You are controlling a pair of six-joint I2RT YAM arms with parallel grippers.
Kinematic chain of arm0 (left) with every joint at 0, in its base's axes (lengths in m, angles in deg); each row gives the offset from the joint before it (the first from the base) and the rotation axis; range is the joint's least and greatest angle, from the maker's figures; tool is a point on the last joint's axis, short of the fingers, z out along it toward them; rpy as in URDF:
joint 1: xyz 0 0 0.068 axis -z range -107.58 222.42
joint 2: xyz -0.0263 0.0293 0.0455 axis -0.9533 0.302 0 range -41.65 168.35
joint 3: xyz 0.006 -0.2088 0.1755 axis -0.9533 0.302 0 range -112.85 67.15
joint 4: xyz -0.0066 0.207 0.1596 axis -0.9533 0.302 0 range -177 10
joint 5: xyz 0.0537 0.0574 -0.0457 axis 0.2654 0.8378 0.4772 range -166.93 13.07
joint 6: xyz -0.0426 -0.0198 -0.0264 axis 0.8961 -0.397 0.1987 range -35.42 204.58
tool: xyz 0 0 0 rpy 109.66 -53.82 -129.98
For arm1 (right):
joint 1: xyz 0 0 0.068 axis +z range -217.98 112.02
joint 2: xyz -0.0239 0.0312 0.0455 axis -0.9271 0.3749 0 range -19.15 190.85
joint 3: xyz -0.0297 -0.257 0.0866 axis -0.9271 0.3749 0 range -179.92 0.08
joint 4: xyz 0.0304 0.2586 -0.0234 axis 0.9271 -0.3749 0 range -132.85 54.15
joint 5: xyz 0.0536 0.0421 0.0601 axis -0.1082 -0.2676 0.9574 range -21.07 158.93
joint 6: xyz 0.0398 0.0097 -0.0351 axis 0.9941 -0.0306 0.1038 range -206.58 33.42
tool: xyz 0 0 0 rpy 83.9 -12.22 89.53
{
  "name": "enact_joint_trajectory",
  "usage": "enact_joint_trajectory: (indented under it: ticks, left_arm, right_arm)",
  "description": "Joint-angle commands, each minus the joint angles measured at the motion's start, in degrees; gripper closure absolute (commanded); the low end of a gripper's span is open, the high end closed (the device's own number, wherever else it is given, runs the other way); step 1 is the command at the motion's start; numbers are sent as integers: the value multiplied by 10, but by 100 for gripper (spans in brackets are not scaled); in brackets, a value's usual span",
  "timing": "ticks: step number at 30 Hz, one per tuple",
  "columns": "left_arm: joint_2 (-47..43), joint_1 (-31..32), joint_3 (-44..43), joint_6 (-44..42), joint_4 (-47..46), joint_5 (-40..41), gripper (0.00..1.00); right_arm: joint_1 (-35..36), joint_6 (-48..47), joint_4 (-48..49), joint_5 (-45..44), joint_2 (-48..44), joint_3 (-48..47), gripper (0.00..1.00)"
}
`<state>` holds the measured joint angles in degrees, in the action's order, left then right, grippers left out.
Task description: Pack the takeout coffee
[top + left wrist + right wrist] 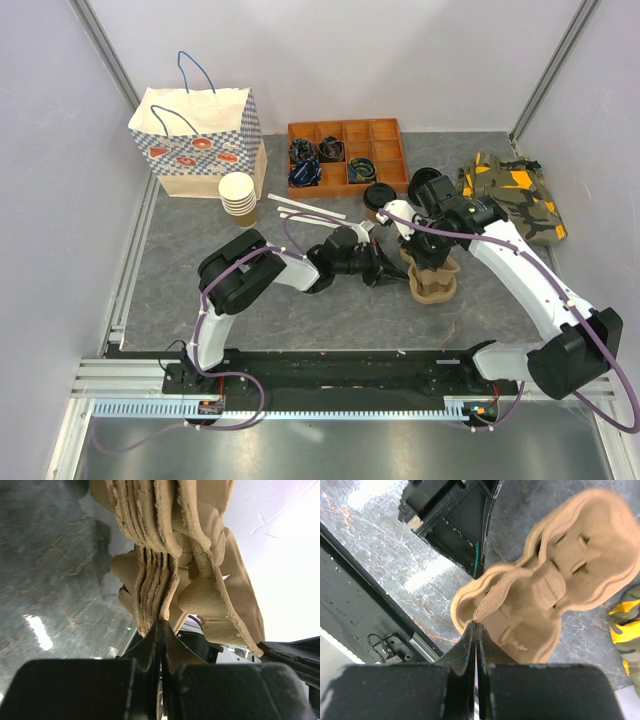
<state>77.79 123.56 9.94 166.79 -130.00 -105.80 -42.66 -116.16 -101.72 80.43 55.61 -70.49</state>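
**Top view.** The takeout coffee (380, 199), black lid on, stands upright on the grey surface (180, 290). It is just in front of the near edge of the wooden compartment tray (347, 152) and close beside the right arm's wrist. A stack of pulp cup carriers (434, 285) sits mid-surface. The left fingers (393, 268) reach it from the left and the right fingers (418, 250) from behind, so both arms crowd the centre. A paper bag (197, 142) stands at the back left, with a stack of lidless cups (238, 195) at its front corner. Two white sticks (305, 210) lie between those cups and the arms. A camouflage pouch (512, 197) lies near the right wall. Open room is widest across the front centre of the surface, between the arms.

**Left wrist view.** The left fingers (159, 630) are pressed together on the layered rim of the pulp cup carriers (165, 540), whose stacked edges fan upward. Bare surface shows to the left.

**Right wrist view.** The right fingers (473, 630) are pinched on a thin lip of the pulp cup carriers (545, 600); which layer cannot be told. The camouflage pouch (627, 630) shows at the right edge, near the carriers.
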Motion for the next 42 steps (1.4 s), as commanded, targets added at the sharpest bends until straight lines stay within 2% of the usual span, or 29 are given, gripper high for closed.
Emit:
enact_joint_trajectory:
  ticks: [1,6,12,14,15,18,19,23,26,27,30,36,42]
  left_arm:
    - [9,-2,-15,-15,26,17,98]
    - [9,-4,-16,-17,23,15,98]
    - [-8,-3,-15,-21,-22,-3,96]
    - [-21,-4,-10,-16,-35,-6,84]
    - [-25,-6,-8,-8,-38,-10,75]
    - [-41,-10,4,5,-45,-14,64]
    - [-44,-12,7,7,-45,-13,63]
    - [-56,-18,15,17,-53,-10,61]
    - [-57,-23,12,25,-64,-16,68]
    - [-58,-24,12,26,-61,-18,75]
    - [-58,-27,9,23,-57,-19,78]
    - [-38,-21,-20,23,-53,-21,78]
    - [-25,-13,-45,8,-5,-13,66]
  right_arm:
    - [2,8,-19,3,-33,-40,100]
    - [1,4,-21,-3,-38,-30,100]
    - [1,2,-4,2,-36,-4,100]
    - [2,1,-1,6,-34,3,100]
    - [2,0,4,6,-34,6,100]
    - [2,-7,5,3,-35,15,100]
    - [1,-8,5,0,-37,17,100]
    - [1,-8,7,3,-41,25,100]
    - [2,-7,10,2,-41,26,100]
    - [2,-7,10,3,-42,26,100]
    - [2,-5,12,4,-44,27,100]
    - [2,-1,14,10,-45,25,100]
    - [2,3,14,13,-44,17,100]
